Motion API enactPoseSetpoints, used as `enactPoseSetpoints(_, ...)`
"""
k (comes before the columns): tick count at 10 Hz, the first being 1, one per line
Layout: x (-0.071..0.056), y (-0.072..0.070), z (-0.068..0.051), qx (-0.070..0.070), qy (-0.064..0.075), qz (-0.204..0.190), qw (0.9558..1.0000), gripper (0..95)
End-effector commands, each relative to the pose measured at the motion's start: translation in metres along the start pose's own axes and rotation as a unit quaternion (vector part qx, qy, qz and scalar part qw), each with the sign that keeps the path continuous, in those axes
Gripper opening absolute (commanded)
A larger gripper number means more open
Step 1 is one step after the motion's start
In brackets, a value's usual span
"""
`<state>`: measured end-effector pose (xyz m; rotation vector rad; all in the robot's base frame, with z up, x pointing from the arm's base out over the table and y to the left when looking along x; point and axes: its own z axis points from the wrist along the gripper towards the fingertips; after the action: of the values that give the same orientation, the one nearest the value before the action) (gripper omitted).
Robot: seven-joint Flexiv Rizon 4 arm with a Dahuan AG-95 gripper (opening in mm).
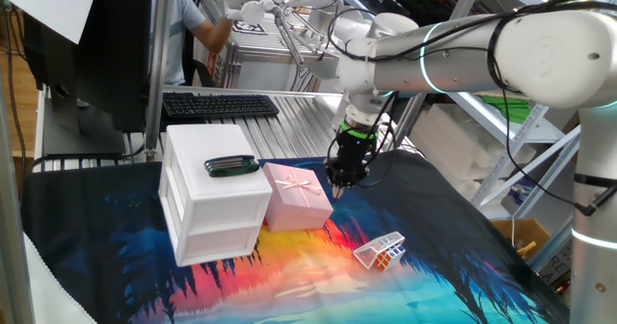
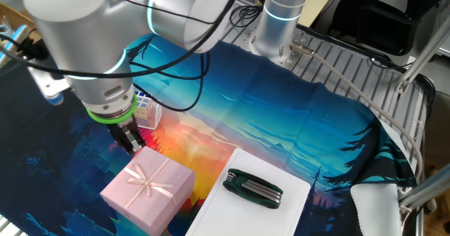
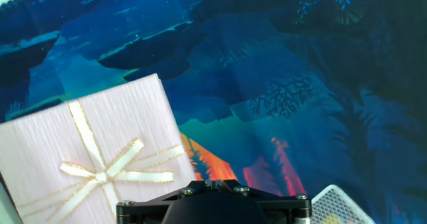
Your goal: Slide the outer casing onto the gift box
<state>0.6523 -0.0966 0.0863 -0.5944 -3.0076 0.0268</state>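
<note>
- We see the outer casing (image 1: pixel 298 195) resting flat on the printed mat (image 1: pixel 415 266), its gold bow mark facing up, close beside the white drawer cabinet (image 1: pixel 214 203).
- Our gripper (image 1: pixel 342 176) hangs just beside the casing's far edge, fingertips well above the mat and outside the pink top.
- In the other fixed view, the gripper (image 2: pixel 131 139) sits at the casing's (image 2: pixel 149 185) upper corner, close but apparently not clasping it.
- The jaws are closed; the hand view shows only the gripper's dark base, with the casing (image 3: pixel 93 154) to its left.
- A dark green folding tool (image 2: pixel 254 189) lies on the cabinet top.
- A white mesh basket (image 1: pixel 382 251) lies on the mat, well apart.
</note>
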Motion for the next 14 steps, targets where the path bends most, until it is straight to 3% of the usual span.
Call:
enactPoseSetpoints(1,-0.0019,0.0004,0.0006,0.006,-0.013,0.008,0.9999,0.0)
enactPoseSetpoints(3,-0.0019,0.0004,0.0006,0.003,-0.015,-0.010,0.9998,0.0)
enactPoseSetpoints(6,-0.0019,0.0004,0.0006,-0.012,-0.031,-0.061,0.9976,0.0)
enactPoseSetpoints(11,-0.0019,0.0004,0.0006,-0.019,-0.035,-0.083,0.9958,0.0)
enactPoseSetpoints(12,-0.0021,-0.0020,0.0009,-0.020,-0.033,-0.083,0.9958,0.0)
enactPoseSetpoints(14,-0.0016,-0.0019,0.0004,-0.038,-0.023,-0.080,0.9958,0.0)
